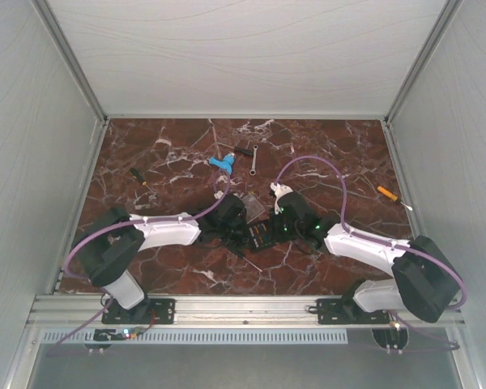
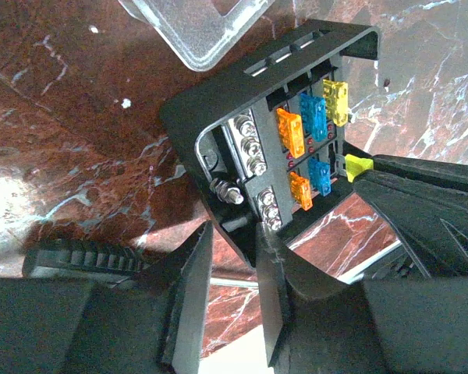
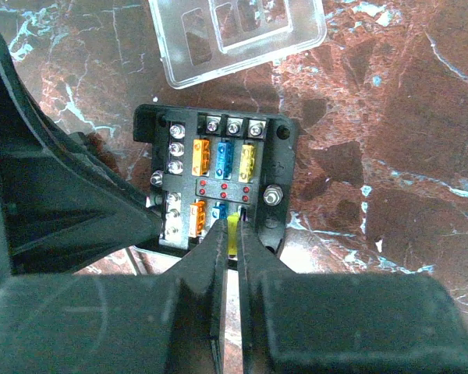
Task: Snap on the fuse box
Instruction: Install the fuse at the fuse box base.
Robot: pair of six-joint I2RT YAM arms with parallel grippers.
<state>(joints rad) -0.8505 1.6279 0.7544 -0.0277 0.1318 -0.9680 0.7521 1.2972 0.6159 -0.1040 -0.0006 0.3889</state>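
Left gripper [image 2: 234, 234] is closing at an edge of the black fuse box [image 3: 226, 187]; right gripper [image 3: 232, 227] pinches its yellow fuse [image 3: 232, 235]; clear lid [image 3: 238, 35] lies near

The fuse box [image 3: 288, 148] is black moulded plastic, mostly matt with a faint sheen on its rim. Inside the fuse box, the blade fuses [image 3: 225, 158] are translucent coloured plastic in orange, blue and yellow. The terminal screws [image 3: 177, 148] along one side of it are bright, shiny metal. Just beyond the fuse box lies the lid [image 3: 234, 35], of clear, smooth, glossy plastic. Under the fuse box, the table [image 3: 405, 156] has a polished red-brown marble look and reflects light in pale patches. At the near edge of the fuse box, the right gripper [image 3: 232, 230] and left gripper [image 2: 234, 234] have matt black, slightly grainy plastic fingers [image 2: 191, 273]. The yellow fuse [image 2: 357, 165] pinched there is glossy plastic.
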